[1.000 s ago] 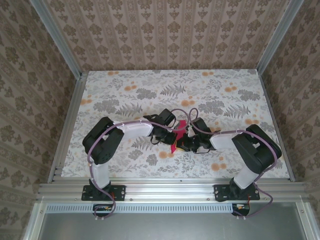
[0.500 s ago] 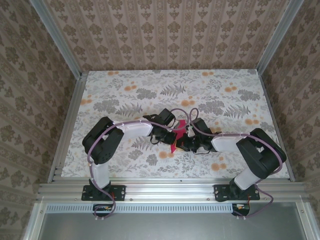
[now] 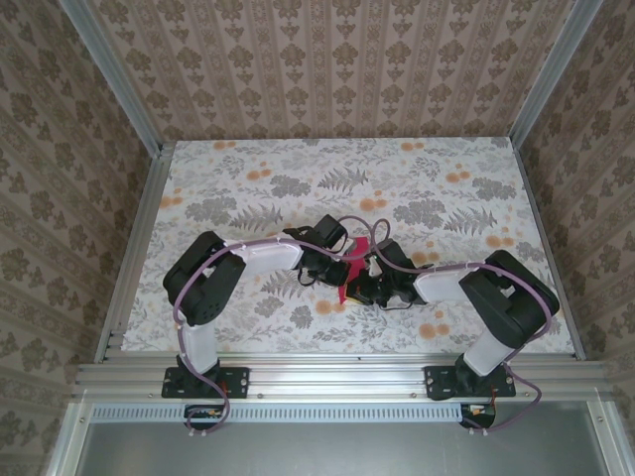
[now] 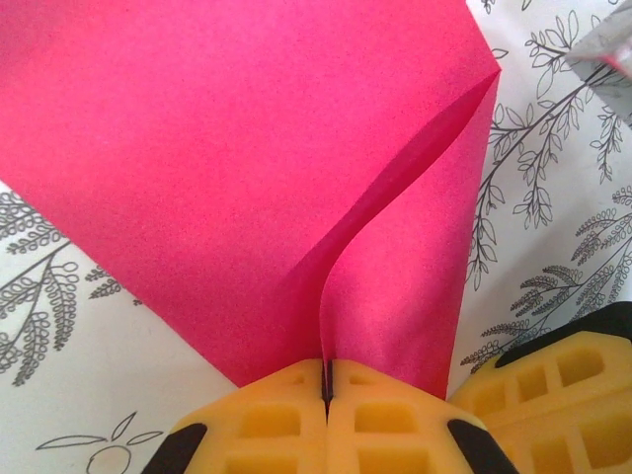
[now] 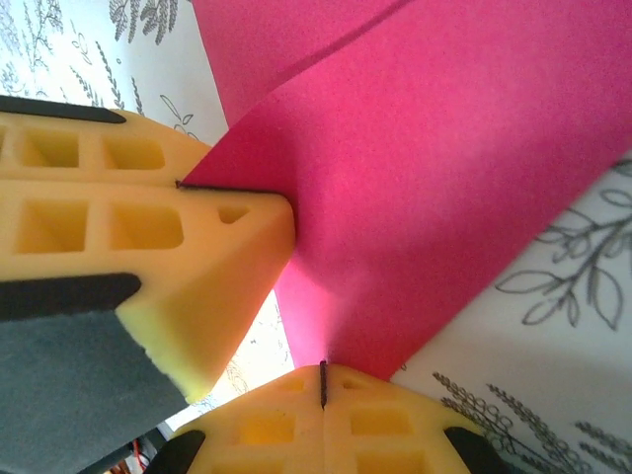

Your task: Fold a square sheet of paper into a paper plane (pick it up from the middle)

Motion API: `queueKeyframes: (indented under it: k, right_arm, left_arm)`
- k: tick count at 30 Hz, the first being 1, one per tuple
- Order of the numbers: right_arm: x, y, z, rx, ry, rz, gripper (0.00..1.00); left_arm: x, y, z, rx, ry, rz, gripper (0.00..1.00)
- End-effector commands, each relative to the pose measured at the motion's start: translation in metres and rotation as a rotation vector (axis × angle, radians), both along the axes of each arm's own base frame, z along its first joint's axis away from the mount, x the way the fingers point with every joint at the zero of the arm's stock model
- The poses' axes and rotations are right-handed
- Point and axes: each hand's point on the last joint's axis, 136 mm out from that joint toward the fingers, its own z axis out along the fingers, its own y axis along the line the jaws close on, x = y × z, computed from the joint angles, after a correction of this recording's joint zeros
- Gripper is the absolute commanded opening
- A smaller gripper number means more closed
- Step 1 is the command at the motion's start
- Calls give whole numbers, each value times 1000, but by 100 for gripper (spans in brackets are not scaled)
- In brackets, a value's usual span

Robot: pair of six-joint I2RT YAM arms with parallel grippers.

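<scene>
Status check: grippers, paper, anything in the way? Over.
Left gripper shut on paper. Right gripper shut on same paper, close beside left. Paper partly folded. Nothing seen in the way.

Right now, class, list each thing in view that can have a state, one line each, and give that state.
paper: folded over, pinched by both grippers
left gripper: shut on the paper
right gripper: shut on the paper
</scene>
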Motion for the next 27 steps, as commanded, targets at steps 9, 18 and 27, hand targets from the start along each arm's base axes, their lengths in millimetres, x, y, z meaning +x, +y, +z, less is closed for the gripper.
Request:
queueKeyframes:
  k: [9, 18, 27]
  right_arm:
    - [-6, 11, 15, 12, -16, 19, 5]
    - [-12, 9, -13, -53, 31, 10, 4]
    - [-8, 21, 18, -13, -32, 41, 4]
  left_arm:
    - [-10, 30, -29, 128, 55, 26, 0]
    - [-10, 30, -28, 127, 54, 24, 0]
    - [-10, 30, -27, 126, 52, 25, 0]
